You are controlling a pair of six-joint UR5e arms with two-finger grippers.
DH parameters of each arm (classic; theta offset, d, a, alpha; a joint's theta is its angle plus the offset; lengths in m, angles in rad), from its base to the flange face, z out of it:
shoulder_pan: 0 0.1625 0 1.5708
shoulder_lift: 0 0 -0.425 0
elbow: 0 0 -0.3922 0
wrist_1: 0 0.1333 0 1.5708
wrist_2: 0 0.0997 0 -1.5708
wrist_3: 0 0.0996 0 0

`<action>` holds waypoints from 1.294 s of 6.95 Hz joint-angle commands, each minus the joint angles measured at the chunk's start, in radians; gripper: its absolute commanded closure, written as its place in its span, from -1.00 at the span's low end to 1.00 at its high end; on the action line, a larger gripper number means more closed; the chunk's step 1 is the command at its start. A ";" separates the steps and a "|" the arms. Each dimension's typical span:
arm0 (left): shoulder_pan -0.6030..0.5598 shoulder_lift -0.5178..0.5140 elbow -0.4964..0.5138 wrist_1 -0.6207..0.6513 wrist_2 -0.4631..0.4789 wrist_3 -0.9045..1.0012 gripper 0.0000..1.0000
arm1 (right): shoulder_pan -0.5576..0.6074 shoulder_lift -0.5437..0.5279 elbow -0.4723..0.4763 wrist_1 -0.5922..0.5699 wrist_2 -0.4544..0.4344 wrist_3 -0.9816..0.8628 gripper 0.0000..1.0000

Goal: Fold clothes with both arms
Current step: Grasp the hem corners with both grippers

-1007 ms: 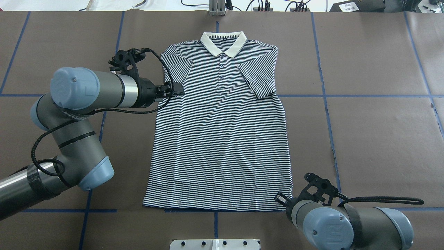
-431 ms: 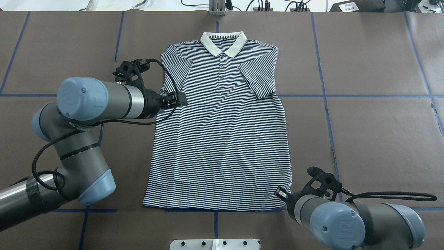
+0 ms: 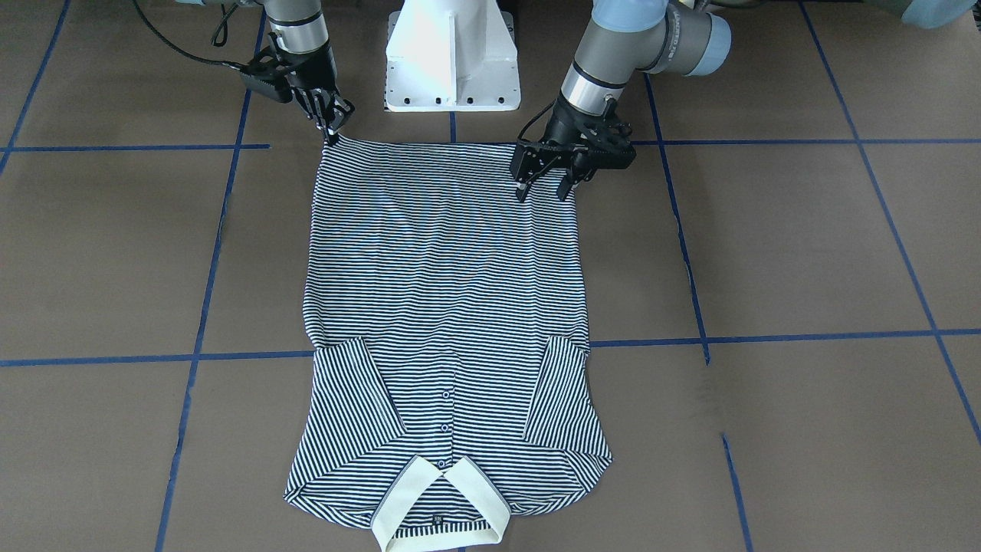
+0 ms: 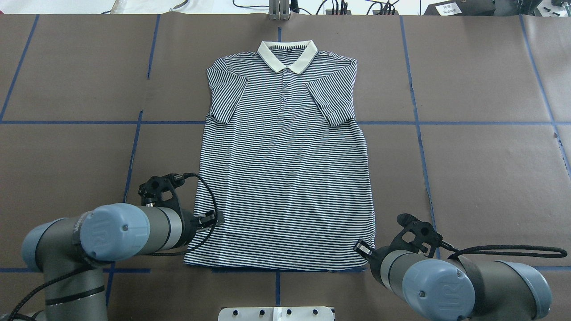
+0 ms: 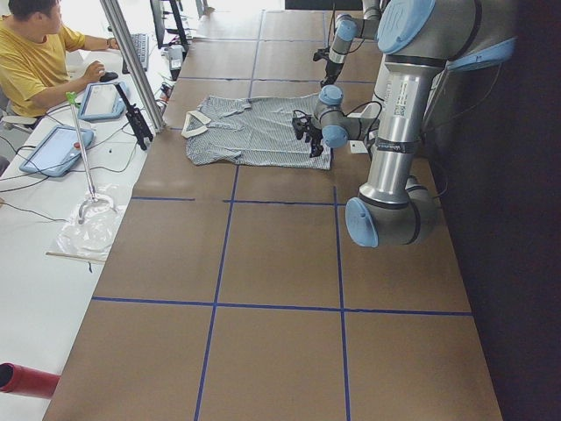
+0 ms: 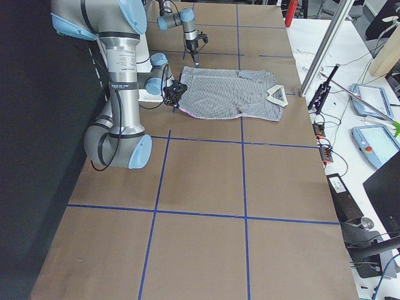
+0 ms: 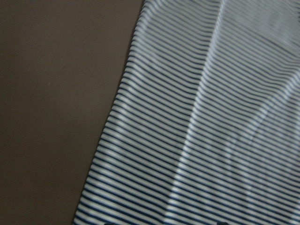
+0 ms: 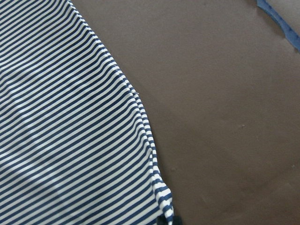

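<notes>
So the shirt [image 3: 444, 291] is lying flat on the table [image 3: 805, 245], front side up, collar [image 3: 441, 498] at the far end from the robot and both sleeves [image 3: 360, 391] already tucked in over the body. The hem [image 3: 429, 149] is the end nearest the robot, and that's where both arms are working. The right gripper [image 3: 331, 132] is down at its hem corner with the jaws narrowed to a point. From the front view and the wrist view it looks like it's pinching the corner fabric, though the contact itself is tiny in the pictures. The left gripper [image 3: 543, 192] is over the opposite side of the hem with its jaws spread wide and nothing in them. I can't tell if the tips are touching the cloth or just above it, since its wrist view only shows the side edge of the shirt, a bit blurry. My read is that we're at the "grab both bottom corners" step, half done. Next the left one needs to line up on its corner, come down and close on the fabric. Then both arms would have to lift together and carry the hem up toward the collar at the same pace, otherwise the fold goes crooked.
</notes>
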 commanded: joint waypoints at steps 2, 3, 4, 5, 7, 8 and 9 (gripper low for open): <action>0.059 0.056 -0.010 0.006 0.018 -0.033 -0.43 | 0.000 0.000 -0.006 0.000 -0.001 0.002 1.00; 0.074 0.074 -0.011 0.006 0.018 -0.035 -0.40 | 0.000 0.001 -0.004 0.000 -0.001 0.002 1.00; 0.079 0.076 -0.010 0.008 0.017 -0.035 -0.37 | -0.001 0.001 -0.006 0.000 -0.001 0.002 1.00; 0.090 0.078 -0.008 0.008 0.017 -0.035 -0.27 | -0.001 0.001 -0.004 0.000 -0.001 0.002 1.00; 0.096 0.078 -0.010 0.008 0.017 -0.070 0.90 | -0.001 0.004 -0.004 0.000 -0.001 0.002 1.00; 0.097 0.075 -0.011 0.008 0.014 -0.070 1.00 | -0.001 0.003 -0.004 0.000 -0.001 0.002 1.00; 0.096 0.073 -0.029 0.009 0.011 -0.071 1.00 | 0.000 0.001 -0.003 0.000 -0.001 0.002 1.00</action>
